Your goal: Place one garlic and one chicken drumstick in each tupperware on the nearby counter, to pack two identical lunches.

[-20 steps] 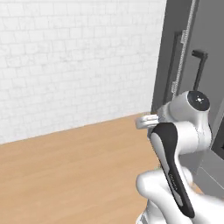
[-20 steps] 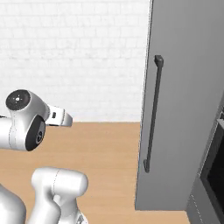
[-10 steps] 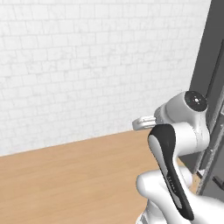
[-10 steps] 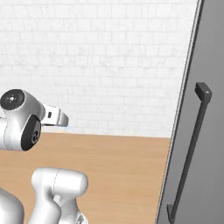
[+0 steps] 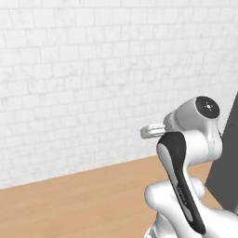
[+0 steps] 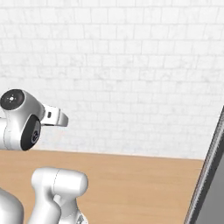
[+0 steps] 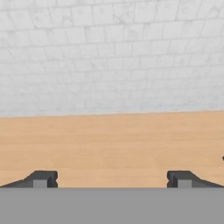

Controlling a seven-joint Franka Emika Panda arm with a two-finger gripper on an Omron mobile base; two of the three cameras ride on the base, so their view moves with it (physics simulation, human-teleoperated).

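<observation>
Two jaws (image 7: 112,179) wide apart, empty — no readable writing, seemingly.

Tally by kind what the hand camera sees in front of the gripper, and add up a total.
White brick wall: 1
Wooden floor: 1
Dark finger tips of the open gripper, nothing between them: 2
Total: 4

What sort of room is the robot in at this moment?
Probably an indoor room, perhaps a kitchen, though little here proves it. A white brick wall meets a light wooden floor, and the edge of a tall dark grey panel, possibly an appliance or cabinet, stands at the right.
</observation>
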